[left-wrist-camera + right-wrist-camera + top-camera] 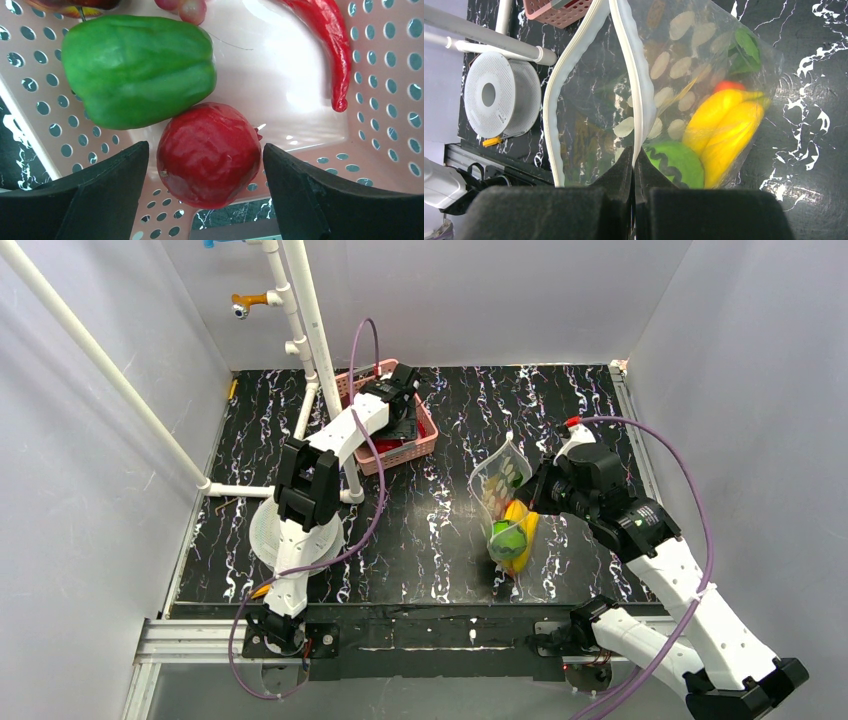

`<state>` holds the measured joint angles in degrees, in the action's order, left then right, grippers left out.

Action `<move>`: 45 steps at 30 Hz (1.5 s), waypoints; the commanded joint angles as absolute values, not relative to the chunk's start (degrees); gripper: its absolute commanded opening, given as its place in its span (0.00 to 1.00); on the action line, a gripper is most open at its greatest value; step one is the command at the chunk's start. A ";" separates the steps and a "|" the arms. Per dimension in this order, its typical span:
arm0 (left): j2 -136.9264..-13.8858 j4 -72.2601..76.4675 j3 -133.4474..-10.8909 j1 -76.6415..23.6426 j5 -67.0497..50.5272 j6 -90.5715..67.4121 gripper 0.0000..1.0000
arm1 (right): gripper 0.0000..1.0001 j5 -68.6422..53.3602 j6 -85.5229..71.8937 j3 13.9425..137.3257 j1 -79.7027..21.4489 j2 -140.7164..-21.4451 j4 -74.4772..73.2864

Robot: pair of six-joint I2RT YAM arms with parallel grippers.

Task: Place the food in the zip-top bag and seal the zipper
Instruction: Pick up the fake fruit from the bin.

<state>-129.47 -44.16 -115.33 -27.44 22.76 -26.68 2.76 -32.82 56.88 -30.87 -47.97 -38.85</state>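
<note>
Bench (430, 540): black marbled top. The basket is at the far left and the bag at centre-right, well apart.

Pink basket (430, 436): your left tool (204, 150) is down inside it. Its jaws are wide open on either side of a red round fruit (210, 155) and have not closed on it. Nothing is held.

Bag (684, 75): it is lifted at one end and the loaded end sags to the bench. Your right tool (634, 160) is clamped shut on one lip of the mouth and holds the bag up.

Food already in the bag: a yellow piece (724, 130), a green piece (679, 162) beside it and a small orange-red bit (729, 86) above them. All three sit at the closed bottom.

Food left in the basket: a green pepper (140, 70) touching the red fruit, a red chilli (330, 45) along the right wall, and parts of two more pieces at the top edge of the left wrist view, too cropped to name.

Zipper (559, 110): the two white strips bow apart, so the mouth is open and nothing is sealed.

Judgement: you are partway through. Some pieces are loaded, at least three are to go, and the red fruit looks like the pick in hand. Sealing has not started. You need to keep the mouth held wide, since the pepper looks bulky for that gap.
</note>
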 commanded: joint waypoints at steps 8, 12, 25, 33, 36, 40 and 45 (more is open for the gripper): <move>-128.91 -45.87 -114.27 -27.16 19.35 -28.18 0.74 | 0.01 2.00 -33.22 59.39 -30.85 -47.85 -35.95; -127.27 -45.86 -115.02 -27.21 19.18 -26.77 0.56 | 0.01 2.11 -33.30 59.51 -30.86 -47.88 -35.93; -116.52 -46.75 -120.54 -28.39 14.46 -23.19 0.29 | 0.01 1.53 -33.70 59.61 -30.88 -48.49 -35.05; -102.48 -44.81 -117.86 -28.92 -8.87 -21.46 0.33 | 0.01 1.51 -33.76 60.60 -30.86 -49.44 -35.08; -94.71 -36.12 -108.56 -29.00 -22.72 -22.48 0.36 | 0.01 0.50 -33.79 61.21 -30.85 -50.49 -34.70; -84.69 -17.82 -94.98 -29.08 -38.01 -28.49 0.39 | 0.01 -2.38 -33.92 61.81 -30.85 -51.98 -33.32; -78.04 -3.06 -84.33 -31.82 -43.91 -32.53 0.39 | 0.01 -4.60 -34.61 62.38 -30.86 -53.10 -31.73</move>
